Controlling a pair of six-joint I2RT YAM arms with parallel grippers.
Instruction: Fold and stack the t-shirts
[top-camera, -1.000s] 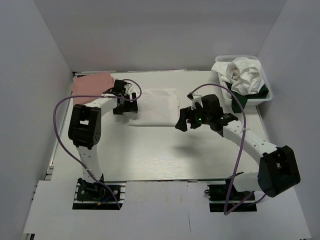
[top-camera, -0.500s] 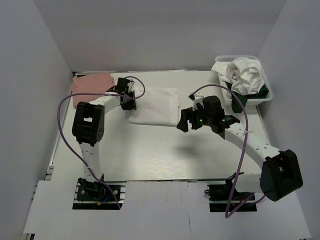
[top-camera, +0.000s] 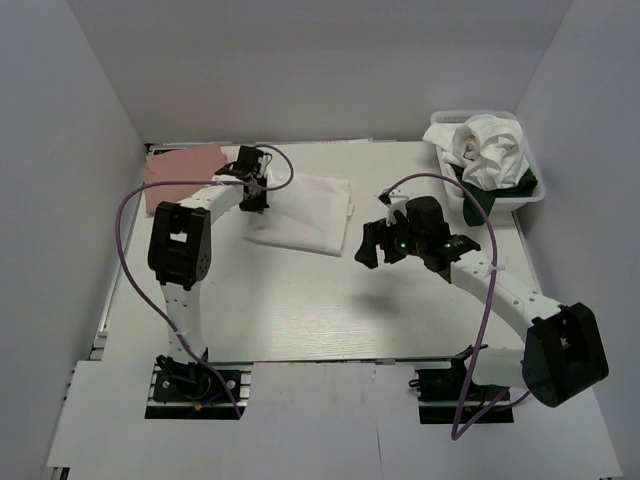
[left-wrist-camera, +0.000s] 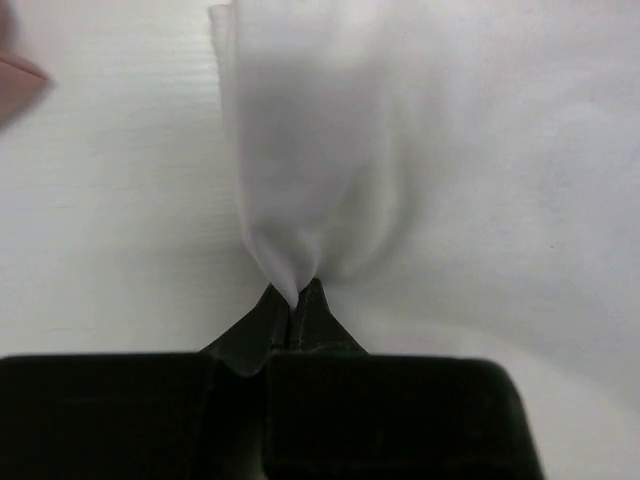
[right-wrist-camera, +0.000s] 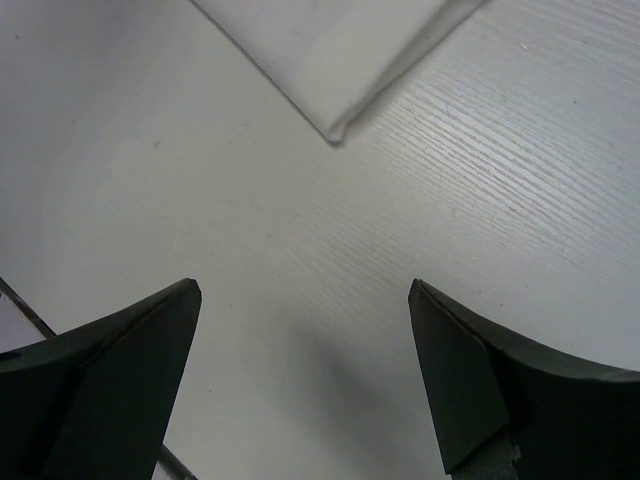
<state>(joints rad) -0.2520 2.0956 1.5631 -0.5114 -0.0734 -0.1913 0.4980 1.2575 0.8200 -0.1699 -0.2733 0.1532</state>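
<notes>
Pinching the left edge of the folded white tee (top-camera: 305, 212) on the table (top-camera: 300, 310) with the left gripper (left-wrist-camera: 293, 300) clamped tight, likely for dragging it toward the pink tee (top-camera: 182, 165) far left, while hovering the right gripper (right-wrist-camera: 305, 300) wide open near its other corner

A folded white tee (top-camera: 305, 212) lies in the middle, its left edge peaked up. A pink tee (top-camera: 183, 165) lies flat far left, and crumpled white and green tees (top-camera: 485, 150) sit far right.
</notes>
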